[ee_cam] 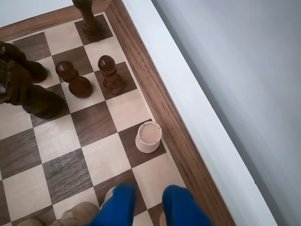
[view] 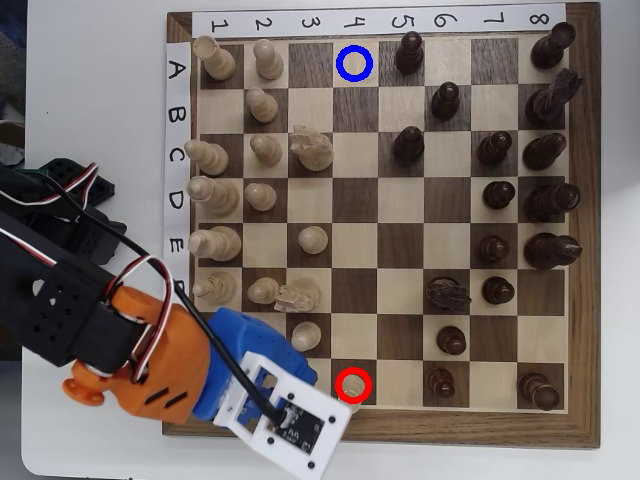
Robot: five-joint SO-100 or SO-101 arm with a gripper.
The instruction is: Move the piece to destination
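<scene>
the piece (view: 352,389), a pale rook, stood on the bottom row of the chessboard (view: 300,425) in the overhead view, on the square ringed in red, just beside the arm's white camera mount. the destination (view: 355,63), the blue-ringed light square, lay on the top row, well apart from it. in the wrist view the blue pincer (ee_cam: 148,197) hung over the board's edge with its fingers apart and nothing between them; the pale rook (ee_cam: 148,137) stood ahead of it and dark pawns (ee_cam: 110,74) farther off.
</scene>
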